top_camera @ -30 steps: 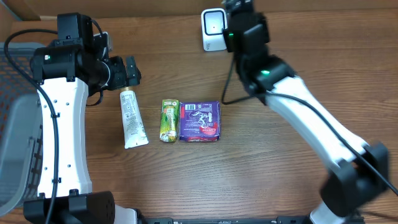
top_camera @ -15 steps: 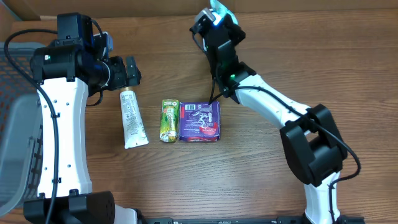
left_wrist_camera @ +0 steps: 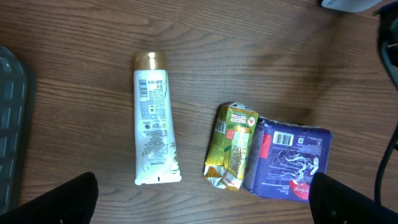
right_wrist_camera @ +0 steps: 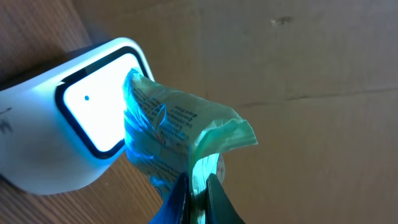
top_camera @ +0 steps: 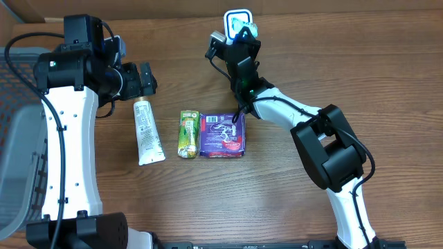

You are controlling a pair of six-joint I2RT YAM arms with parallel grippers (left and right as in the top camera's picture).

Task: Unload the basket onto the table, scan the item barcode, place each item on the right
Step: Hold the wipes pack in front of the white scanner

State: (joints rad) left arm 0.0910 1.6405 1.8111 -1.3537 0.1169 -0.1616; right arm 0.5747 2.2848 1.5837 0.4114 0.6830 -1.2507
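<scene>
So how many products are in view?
4: white tube, green-yellow packet and purple packet side by side on the table; a light green packet pinched in the right gripper at the scanner.

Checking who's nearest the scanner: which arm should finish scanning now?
Right. The right pincer is shut on a green packet in front of the lit scanner; the left pincer hangs open and empty above the tube, away from it.
</scene>
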